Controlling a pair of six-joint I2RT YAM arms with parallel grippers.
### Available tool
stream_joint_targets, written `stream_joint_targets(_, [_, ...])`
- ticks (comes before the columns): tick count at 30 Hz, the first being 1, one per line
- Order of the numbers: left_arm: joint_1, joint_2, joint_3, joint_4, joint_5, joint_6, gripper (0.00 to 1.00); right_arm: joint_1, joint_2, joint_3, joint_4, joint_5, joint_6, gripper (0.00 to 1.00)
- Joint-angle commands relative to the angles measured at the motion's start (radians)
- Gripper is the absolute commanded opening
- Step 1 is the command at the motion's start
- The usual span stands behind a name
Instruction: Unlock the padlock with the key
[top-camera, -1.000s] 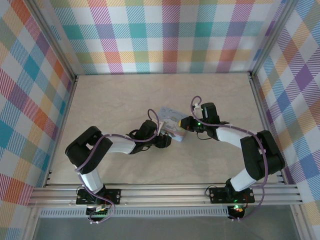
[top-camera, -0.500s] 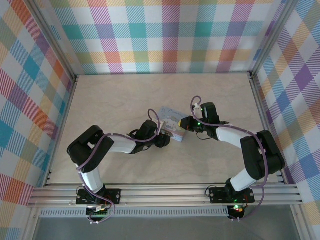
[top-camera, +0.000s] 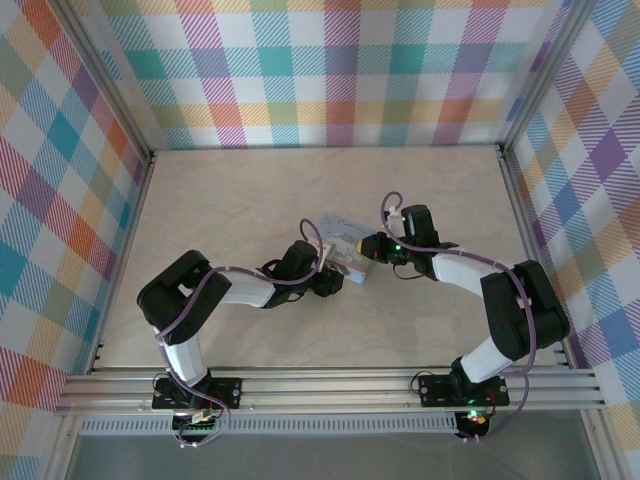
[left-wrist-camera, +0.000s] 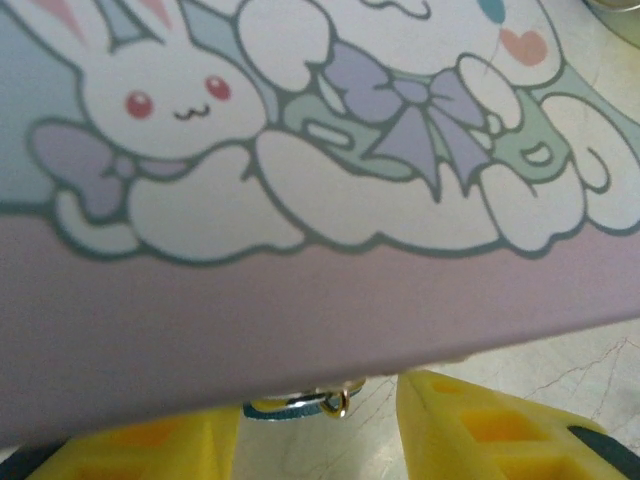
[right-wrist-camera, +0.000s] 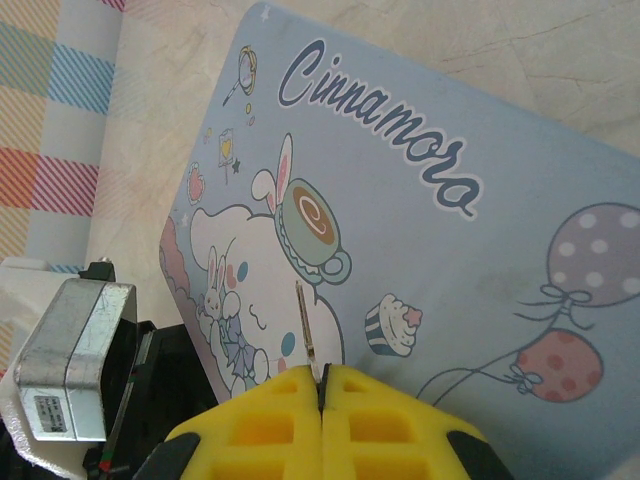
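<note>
- Tin (top-camera: 342, 240), pale blue and printed with a cartoon rabbit, balloons and script lettering, lies near the middle of the table (top-camera: 230, 200), between the ends of the two arms.
- The right gripper (top-camera: 372, 250) is at the tin's right side.
- In the right wrist view its yellow fingertips are pressed together on the key (right-wrist-camera: 307, 335). The key is a thin sliver that sticks straight out from between them.
- The key is seen against the tin's printed lid, over the rabbit drawing. Whether its tip touches the lid cannot be told.
- The left gripper (top-camera: 328, 281) is at the tin's near left edge.
- In the left wrist view its two yellow fingers (left-wrist-camera: 480, 430) stand apart at the bottom of the picture. The tin's lilac-bordered face sits close above them.
- The padlock (left-wrist-camera: 290, 407) peeks out below the tin's edge, in the gap between those fingers. What shows is a small blue-green piece with a little gold ring beside it, and the tin hides the rest.
- Whether the left fingers actually press on the padlock cannot be told, since the contact is covered.
- The key's tip is over the lid, not at the padlock.
</note>
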Motion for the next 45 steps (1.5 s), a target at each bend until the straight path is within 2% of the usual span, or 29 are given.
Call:
stream_joint_targets(1, [-0.021, 0.018, 0.021, -0.002, 0.021, -0.002, 0.45, 0.017, 0.037, -0.008, -0.103, 0.028, -0.019, 0.0])
stream_joint_targets(19, [-0.024, 0.031, 0.045, -0.023, -0.015, -0.062, 0.35, 0.024, 0.041, -0.006, -0.106, 0.032, -0.022, 0.0])
stream_joint_targets(25, [-0.024, 0.002, 0.056, -0.041, -0.001, -0.11, 0.3, 0.027, -0.001, -0.004, -0.089, 0.05, -0.039, 0.0])
stream_joint_targets(35, [-0.022, -0.072, 0.097, -0.126, 0.053, -0.219, 0.3, 0.025, -0.192, 0.028, -0.168, 0.156, -0.168, 0.0])
stream_joint_targets(39, [-0.019, -0.087, 0.139, -0.184, 0.096, -0.259, 0.3, 0.039, -0.312, -0.045, -0.153, 0.171, -0.215, 0.0])
stream_joint_targets(45, [-0.003, -0.09, 0.21, -0.281, 0.153, -0.314, 0.28, 0.129, -0.475, -0.165, -0.137, 0.261, -0.28, 0.0])
